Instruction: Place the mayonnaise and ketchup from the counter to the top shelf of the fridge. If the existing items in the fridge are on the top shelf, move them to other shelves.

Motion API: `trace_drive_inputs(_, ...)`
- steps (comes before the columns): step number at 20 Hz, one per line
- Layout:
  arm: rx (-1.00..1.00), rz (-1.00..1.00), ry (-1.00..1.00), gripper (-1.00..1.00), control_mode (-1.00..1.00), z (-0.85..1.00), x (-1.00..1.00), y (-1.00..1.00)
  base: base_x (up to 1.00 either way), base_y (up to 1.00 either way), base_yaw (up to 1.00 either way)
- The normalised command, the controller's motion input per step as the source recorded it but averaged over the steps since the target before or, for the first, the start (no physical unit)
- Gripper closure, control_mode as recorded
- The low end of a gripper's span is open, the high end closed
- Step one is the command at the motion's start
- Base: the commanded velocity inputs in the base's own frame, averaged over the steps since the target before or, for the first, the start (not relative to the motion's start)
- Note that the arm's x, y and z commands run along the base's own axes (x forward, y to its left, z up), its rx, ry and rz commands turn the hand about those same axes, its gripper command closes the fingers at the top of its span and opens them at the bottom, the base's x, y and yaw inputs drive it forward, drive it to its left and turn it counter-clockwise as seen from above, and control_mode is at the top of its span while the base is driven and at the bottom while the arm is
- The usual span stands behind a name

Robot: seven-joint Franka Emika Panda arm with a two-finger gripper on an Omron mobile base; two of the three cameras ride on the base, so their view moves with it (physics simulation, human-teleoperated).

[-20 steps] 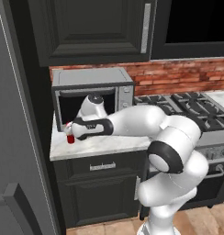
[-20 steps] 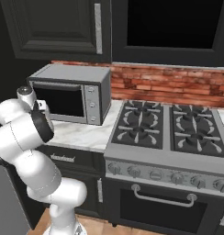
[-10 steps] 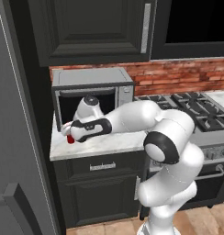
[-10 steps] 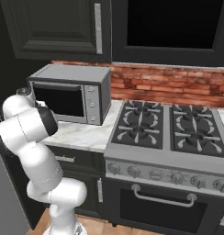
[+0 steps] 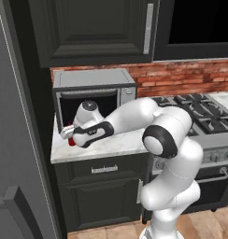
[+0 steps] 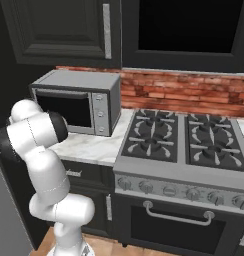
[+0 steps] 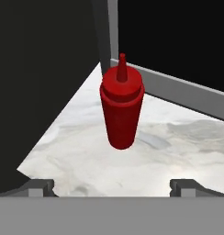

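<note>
Spread to their widest and holding nothing, the jaws of the white robot arm's two-finger gripper frame the slim, all-red ketchup squeeze bottle with its narrow pointed cap, which stands upright just ahead of the dark finger tips on the white marble counter. Over the past second the arm has swung lower and further left across the counter, bringing the hand in line with the bottle; by the look of it, the approach is nearly done and the grasp comes next, while nothing has yet gone toward the tall grey brushed-metal fridge at the counter's left end. From the left base view, the gripper hovers beside the bottle's red body near the counter's left edge, in front of the grey microwave. One ketchup bottle is in sight, one microwave, and one grey stove top with its burners beyond, under a red brick backsplash and dark upper cabinets.
</note>
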Motion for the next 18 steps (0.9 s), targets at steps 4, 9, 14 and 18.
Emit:
trace_drive_inputs(4, 0.0, -0.06, 0.0, -1.0, -1.0, -0.11, 0.22, 0.01, 0.0, 0.0, 0.0)
trace_drive_inputs(9, 0.0, -0.04, 0.0, -1.0, -1.0, -0.08, 0.25, 0.01, 0.0, 0.0, 0.0)
trace_drive_inputs(14, 0.0, -0.03, 0.0, -1.0, -1.0, -0.08, 0.19, 0.04, 0.0, 0.0, 0.0)
trace_drive_inputs(18, -0.01, -0.03, 0.0, -1.0, -1.0, -0.07, 0.19, 0.1, 0.0, 0.0, 0.0)
